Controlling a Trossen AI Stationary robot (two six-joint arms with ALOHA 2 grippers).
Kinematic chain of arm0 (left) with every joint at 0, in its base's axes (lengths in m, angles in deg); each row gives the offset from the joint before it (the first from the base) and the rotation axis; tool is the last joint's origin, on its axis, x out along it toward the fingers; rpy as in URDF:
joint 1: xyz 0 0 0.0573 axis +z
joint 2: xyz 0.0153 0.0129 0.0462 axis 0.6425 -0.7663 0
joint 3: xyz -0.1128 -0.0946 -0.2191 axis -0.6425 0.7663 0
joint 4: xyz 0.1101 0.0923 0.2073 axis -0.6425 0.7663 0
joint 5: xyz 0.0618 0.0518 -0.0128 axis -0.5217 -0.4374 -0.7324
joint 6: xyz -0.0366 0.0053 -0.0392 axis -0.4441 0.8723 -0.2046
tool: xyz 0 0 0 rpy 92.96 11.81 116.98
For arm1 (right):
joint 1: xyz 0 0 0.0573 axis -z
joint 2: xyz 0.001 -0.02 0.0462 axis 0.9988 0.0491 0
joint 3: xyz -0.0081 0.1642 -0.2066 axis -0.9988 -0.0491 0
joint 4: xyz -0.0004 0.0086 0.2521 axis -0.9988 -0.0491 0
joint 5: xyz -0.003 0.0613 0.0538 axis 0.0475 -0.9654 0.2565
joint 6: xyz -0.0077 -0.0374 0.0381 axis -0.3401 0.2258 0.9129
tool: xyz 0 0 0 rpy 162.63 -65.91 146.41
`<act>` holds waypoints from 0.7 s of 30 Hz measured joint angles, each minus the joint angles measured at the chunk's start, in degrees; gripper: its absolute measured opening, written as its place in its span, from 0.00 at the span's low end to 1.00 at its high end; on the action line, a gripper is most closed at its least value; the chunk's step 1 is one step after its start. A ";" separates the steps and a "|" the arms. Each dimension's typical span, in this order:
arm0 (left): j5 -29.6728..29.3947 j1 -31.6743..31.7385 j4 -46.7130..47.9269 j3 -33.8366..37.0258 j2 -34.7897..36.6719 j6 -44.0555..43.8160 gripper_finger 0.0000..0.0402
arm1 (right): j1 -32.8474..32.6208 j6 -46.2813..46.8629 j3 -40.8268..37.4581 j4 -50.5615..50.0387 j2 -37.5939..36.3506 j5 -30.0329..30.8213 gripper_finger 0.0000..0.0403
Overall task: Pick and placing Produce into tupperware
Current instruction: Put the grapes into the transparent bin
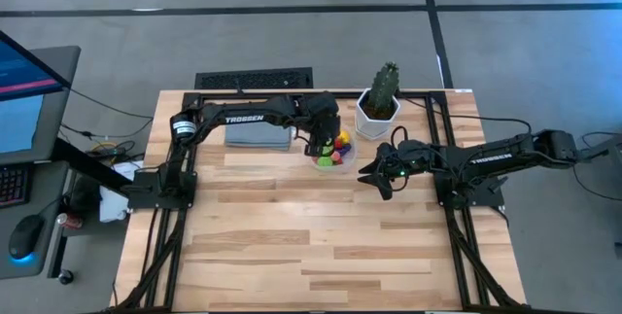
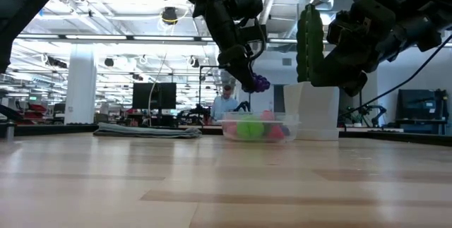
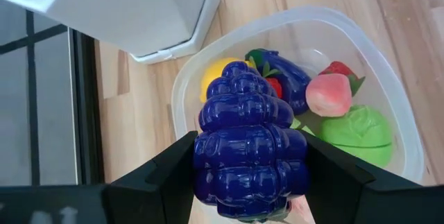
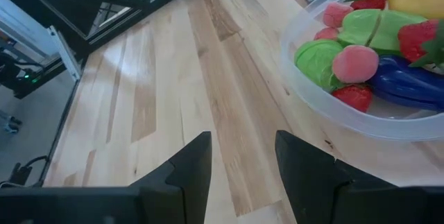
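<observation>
The left claw (image 3: pixel 250 182) is clamped on a glossy purple plastic bunch of toy grapes (image 3: pixel 248 151), one dark finger pressed to each side of it. In the level view the grapes (image 2: pixel 256 82) hang in the air above the round clear plastic tupperware container (image 2: pixel 258 128), not touching it. From overhead, the left claw (image 1: pixel 319 146) sits directly over the container's rim (image 1: pixel 319 163), toward its 9 o'clock side.

The container stands on the pale wooden tabletop (image 1: pixel 321 246), toward the tabletop's 12 o'clock edge. It already holds several toy pieces: a bright green leafy cabbage-like piece (image 3: pixel 361 134), a pink peach (image 3: pixel 330 93), a dark blue-purple aubergine (image 3: pixel 288 78), a yellow fruit (image 3: pixel 220 71) and red strawberry-like pieces (image 4: pixel 418 38).

At the container's 1 o'clock stands a white angular pot (image 1: pixel 375 118) with a green cactus (image 1: pixel 387 84), just beside it. At its 9 o'clock lies a flat grey-blue folded cloth (image 1: pixel 257 136), partly under the left arm.

The right claw (image 1: pixel 373 170) is at the container's 3 o'clock, close by but apart from it, raised off the tabletop. Its fingers (image 4: pixel 187 175) stand slightly apart with only bare wood showing between them, gripping nothing.

Beyond the tabletop, a person (image 2: pixel 224 102) is seated in the room behind.
</observation>
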 joint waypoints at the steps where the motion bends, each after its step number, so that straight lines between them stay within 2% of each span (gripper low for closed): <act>1: 0.06 0.00 -0.18 0.00 0.00 0.00 0.50 | 0.00 -0.04 0.00 0.00 0.00 0.20 0.45; 9: 2.64 1.05 -5.04 1.12 0.00 -0.52 0.50 | 0.04 -0.43 0.00 0.00 0.00 2.02 0.45; 21: 6.40 3.26 -5.16 1.31 -2.33 -4.18 0.50 | 0.04 -0.42 0.00 0.04 0.01 2.42 0.45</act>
